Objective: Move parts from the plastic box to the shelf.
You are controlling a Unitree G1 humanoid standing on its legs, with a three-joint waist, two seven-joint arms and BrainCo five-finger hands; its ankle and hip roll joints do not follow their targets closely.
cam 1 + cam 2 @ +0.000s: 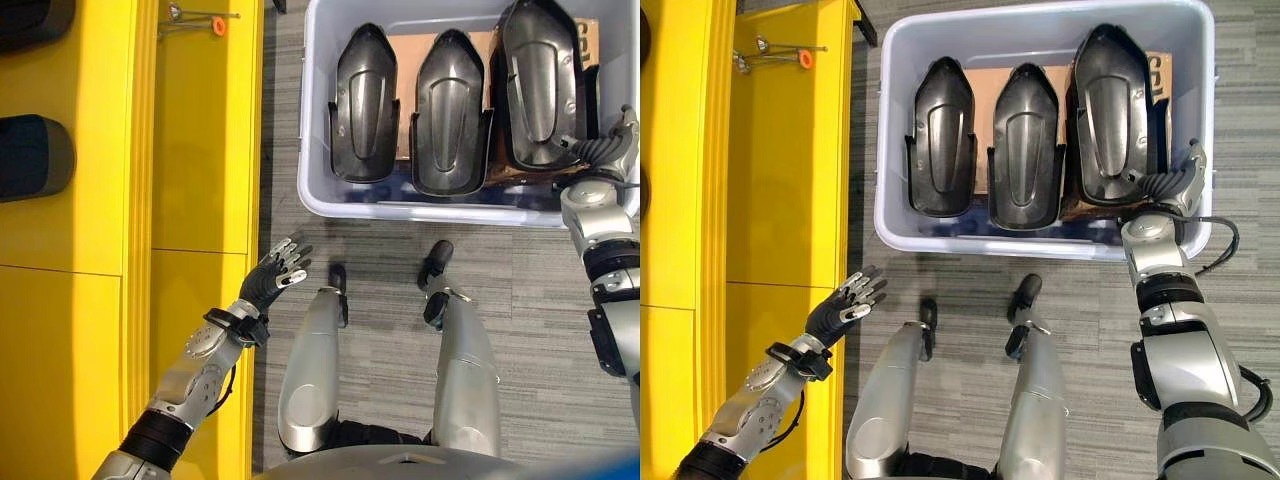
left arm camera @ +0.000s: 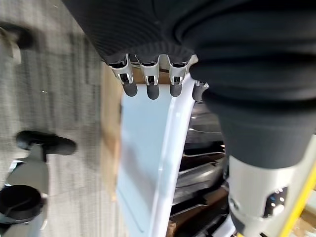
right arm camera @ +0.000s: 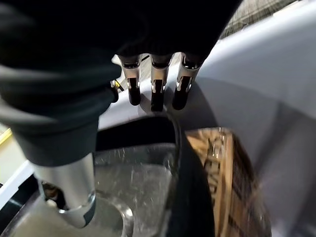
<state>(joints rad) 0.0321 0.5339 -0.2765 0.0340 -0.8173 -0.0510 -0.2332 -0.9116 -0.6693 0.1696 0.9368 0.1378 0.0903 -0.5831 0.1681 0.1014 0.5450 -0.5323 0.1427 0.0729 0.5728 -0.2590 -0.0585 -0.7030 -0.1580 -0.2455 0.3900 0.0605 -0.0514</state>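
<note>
Three black moulded shell parts stand side by side in the plastic box (image 1: 885,222): one on the left (image 1: 940,135), one in the middle (image 1: 1028,145) and a larger one on the right (image 1: 1110,115). My right hand (image 1: 1175,182) is at the box's near right corner, beside the larger part (image 3: 187,197). It is open, with the thumb reaching over that part's rim and the straight fingers outside it by the box wall. My left hand (image 1: 278,272) hangs open and holds nothing, low over the floor beside the yellow shelf (image 1: 200,130).
Two dark parts (image 1: 30,155) lie on the shelf at the far left. A metal tool with an orange tip (image 1: 205,20) lies at the shelf's far end. Brown cardboard (image 1: 410,55) lines the box bottom. Grey carpet (image 1: 540,300) lies between box and shelf.
</note>
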